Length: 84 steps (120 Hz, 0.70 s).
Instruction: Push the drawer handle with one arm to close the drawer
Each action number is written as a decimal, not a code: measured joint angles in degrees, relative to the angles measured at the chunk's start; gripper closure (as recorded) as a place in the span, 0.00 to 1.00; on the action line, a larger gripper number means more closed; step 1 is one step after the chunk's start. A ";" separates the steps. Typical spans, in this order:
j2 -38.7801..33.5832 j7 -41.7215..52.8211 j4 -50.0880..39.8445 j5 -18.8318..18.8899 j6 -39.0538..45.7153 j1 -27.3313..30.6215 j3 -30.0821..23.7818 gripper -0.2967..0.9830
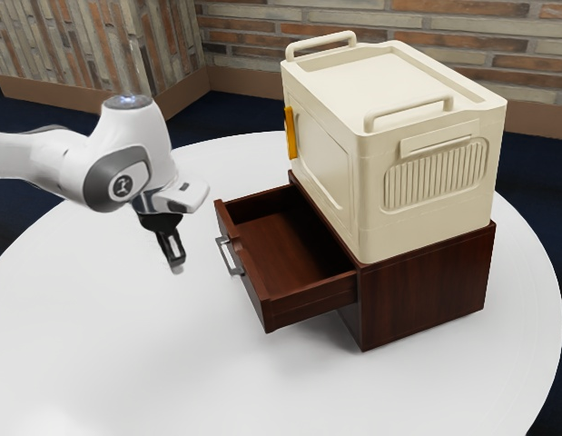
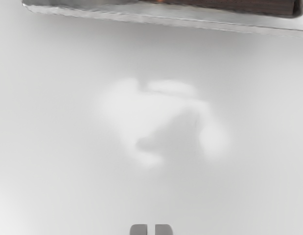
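Hovering near metal bar handle (image 1: pixel 226 257), black gripper (image 1: pixel 177 267) w/ fingers together; wooden drawer (image 1: pixel 253 288) well open, no contact, approx. whole push TBD.

Arm (image 1: pixel 81 168) extended, wrist (image 1: pixel 162 195) bent | fingers (image 1: pixel 177 264) angled downward, drawn together

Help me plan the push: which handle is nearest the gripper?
The silver bar handle on the pulled-out drawer is nearest the gripper; the two cream handles are farther off, atop the box.
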 joint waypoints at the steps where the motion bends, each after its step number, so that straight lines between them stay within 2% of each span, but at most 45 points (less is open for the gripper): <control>1: 0.17 0.17 0.01 -0.01 0.25 -0.04 -0.01 0.84; 32: 5.39 4.43 2.97 -1.98 5.80 -0.08 -0.92 0.84; 54: 8.82 6.81 5.36 -4.84 7.57 0.40 -2.34 0.85; 84: 13.60 9.27 11.07 -6.66 8.63 -0.21 -5.04 0.84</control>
